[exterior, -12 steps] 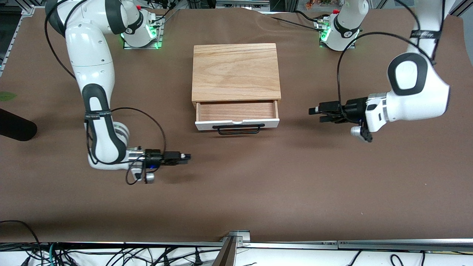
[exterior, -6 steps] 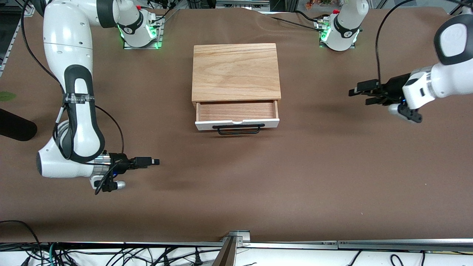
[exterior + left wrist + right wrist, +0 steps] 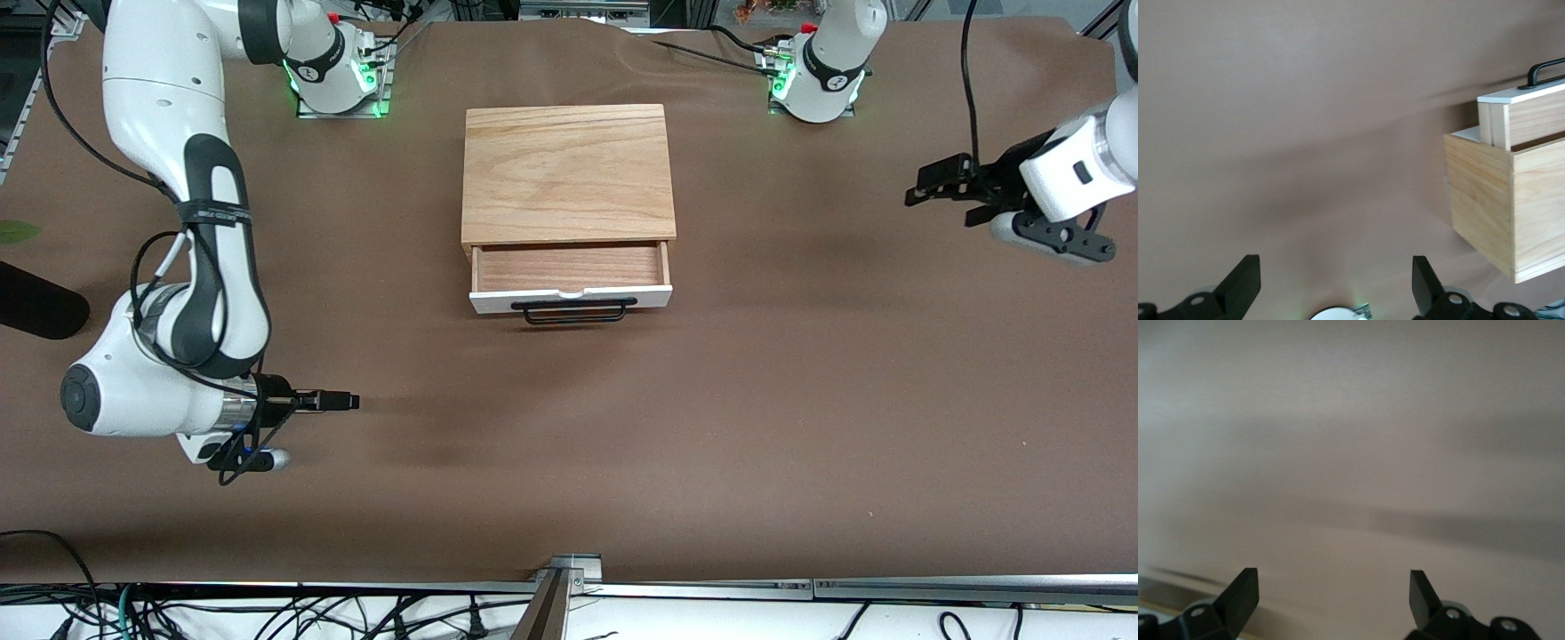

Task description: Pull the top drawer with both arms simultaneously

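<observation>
While the top drawer stands pulled out, left hand and right hand hover released, well apart.

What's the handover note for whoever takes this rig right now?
Left gripper: open, empty, over bare table toward the left arm's end, apart from the cabinet.
Right gripper: open, empty, low over the table toward the right arm's end, nearer the front camera than the drawer.
Top drawer: pulled partway out of the cabinet, nothing visible inside, black bar handle free.
Done: drawer stands open.
Left: nothing obvious; pull farther only if full extension is wanted.
</observation>
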### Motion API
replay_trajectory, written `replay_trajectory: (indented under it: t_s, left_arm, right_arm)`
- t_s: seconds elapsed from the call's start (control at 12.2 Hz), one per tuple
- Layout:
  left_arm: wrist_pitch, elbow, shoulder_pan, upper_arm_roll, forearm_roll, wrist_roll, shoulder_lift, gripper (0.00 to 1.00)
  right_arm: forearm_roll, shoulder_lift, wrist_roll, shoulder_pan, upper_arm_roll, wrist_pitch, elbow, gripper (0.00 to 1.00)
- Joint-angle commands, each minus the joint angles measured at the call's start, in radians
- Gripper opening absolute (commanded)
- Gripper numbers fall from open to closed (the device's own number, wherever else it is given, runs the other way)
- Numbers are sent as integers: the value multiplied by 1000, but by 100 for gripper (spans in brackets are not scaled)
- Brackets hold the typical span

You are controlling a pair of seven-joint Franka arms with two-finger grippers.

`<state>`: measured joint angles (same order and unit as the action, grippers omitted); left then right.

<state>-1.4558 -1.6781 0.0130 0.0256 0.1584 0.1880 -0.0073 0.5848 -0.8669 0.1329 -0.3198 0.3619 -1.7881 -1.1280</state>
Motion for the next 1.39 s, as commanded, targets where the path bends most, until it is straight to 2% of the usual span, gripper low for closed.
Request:
replay_trajectory:
  t_s: [0.0,0.24,0.49,0.65,0.73,0.9,0.98,1.06,1.14,1.31]
  left_arm:
    - [99,118,19,5,-91,-30,1,100]
    - [147,208,19,-1,-147,-73,3,100]
    - [137,277,35,-10,-209,-122,10,100]
    - [91,273,35,-7,-195,-102,9,100]
    - [59,261,35,-4,-186,-96,9,100]
    - [37,192,34,-4,-142,-108,-29,100]
    - [3,126,35,-6,-131,-131,-69,100]
    - [-14,91,39,-6,-128,-162,-95,100]
    - [-6,95,54,-6,-140,-194,-95,99]
    - [18,110,80,-10,-175,-263,-86,97]
  right_arm:
    - [-104,32,-22,-18,17,9,11,100]
    - [-218,107,-13,-25,64,10,19,100]
    - [-350,228,-12,1,66,82,19,100]
    - [-419,340,-12,28,55,110,5,100]
    - [-419,400,-13,42,54,134,-27,100]
    - [-421,515,-24,70,54,197,-123,100]
    - [-422,564,-24,91,48,206,-160,100]
    - [-428,603,-30,113,29,245,-186,100]
    - [-442,644,-54,145,-10,260,-225,100]
    - [-583,716,-181,204,-163,243,-315,100]
